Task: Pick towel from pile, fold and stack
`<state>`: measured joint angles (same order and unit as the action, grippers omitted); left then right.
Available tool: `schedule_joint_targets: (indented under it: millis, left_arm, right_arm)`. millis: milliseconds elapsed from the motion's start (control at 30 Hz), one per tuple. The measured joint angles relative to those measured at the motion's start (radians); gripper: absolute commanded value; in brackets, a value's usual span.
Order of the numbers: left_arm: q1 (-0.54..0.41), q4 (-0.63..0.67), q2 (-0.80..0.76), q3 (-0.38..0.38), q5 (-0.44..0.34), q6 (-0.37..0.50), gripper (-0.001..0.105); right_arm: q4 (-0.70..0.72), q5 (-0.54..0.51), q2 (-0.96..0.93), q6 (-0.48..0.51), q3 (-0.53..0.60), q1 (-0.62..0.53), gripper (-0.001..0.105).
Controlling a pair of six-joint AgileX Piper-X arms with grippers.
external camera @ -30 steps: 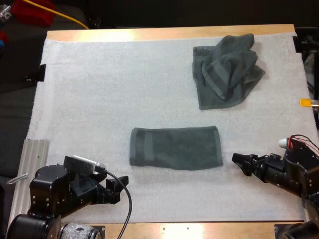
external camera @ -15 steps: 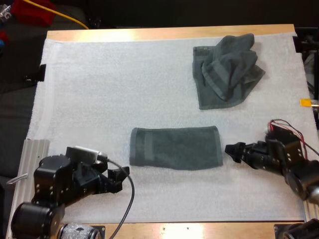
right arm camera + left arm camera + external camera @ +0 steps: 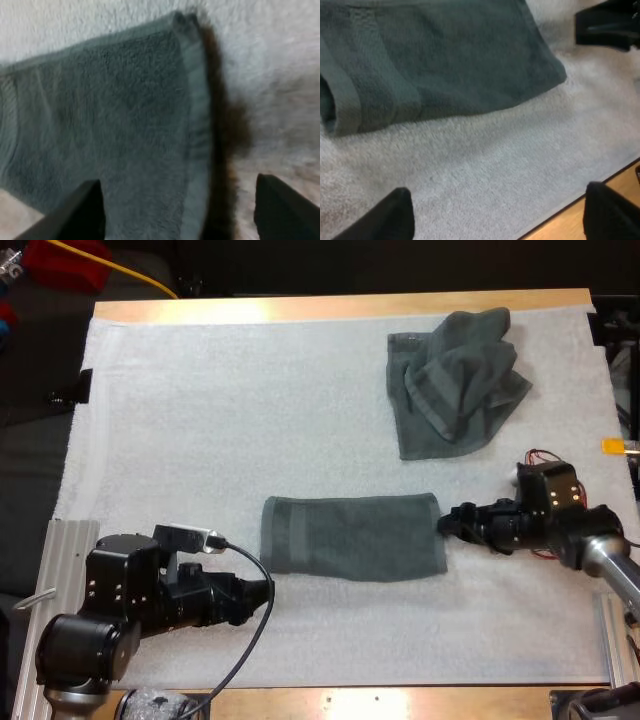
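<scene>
Right tool [image 3: 445, 523], fingers apart, at edge of folded towel [image 3: 350, 537].

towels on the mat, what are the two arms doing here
Two robot arms flank a folded towel lying mid-mat. The right gripper is open at its right end; the left gripper is open just short of its near left corner. Neither holds it. A crumpled towel lies far right on the white mat.

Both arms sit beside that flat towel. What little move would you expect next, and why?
Probably the right gripper slides a touch onto the right edge of the folded towel and shuts: its open fingers straddle that edge without pressing it. The left gripper, also open, sits short of the near left corner.
</scene>
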<state>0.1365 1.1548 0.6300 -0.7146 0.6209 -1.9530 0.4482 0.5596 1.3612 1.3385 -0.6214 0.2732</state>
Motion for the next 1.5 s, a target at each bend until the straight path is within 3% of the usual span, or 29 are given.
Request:
schedule_joint_targets:
  millis: [100,633,867,933,1133,1300,1500]
  left_arm:
    - [0.0,0.003,0.0,0.0,0.0,0.0,0.068]
    - [0.0,0.026,0.0,0.0,0.001,0.0,0.068]
    - [0.0,0.026,0.0,0.0,0.001,0.0,0.068]
    - [0.0,0.026,0.0,0.0,0.001,0.0,0.068]
    - [0.0,0.04,0.0,0.0,0.001,0.0,0.068]
    - [0.0,0.047,0.0,0.0,0.001,0.0,0.068]
    - [0.0,0.047,0.0,0.0,0.001,0.009,0.068]
  right_arm:
    - [-0.05,0.091,0.074,0.009,0.0,0.0,0.062]
    - [-0.09,0.084,0.198,-0.015,-0.013,0.049,0.062]
    - [-0.121,0.154,0.246,-0.046,-0.033,0.101,0.061]
    - [-0.126,0.16,0.251,-0.059,-0.032,0.103,0.051]
    - [-0.099,0.146,0.257,-0.077,-0.02,0.113,0.002]
    - [-0.055,0.087,0.17,-0.078,-0.012,0.121,0.001]
    - [0.136,-0.132,-0.001,0.014,-0.044,0.122,0.001]
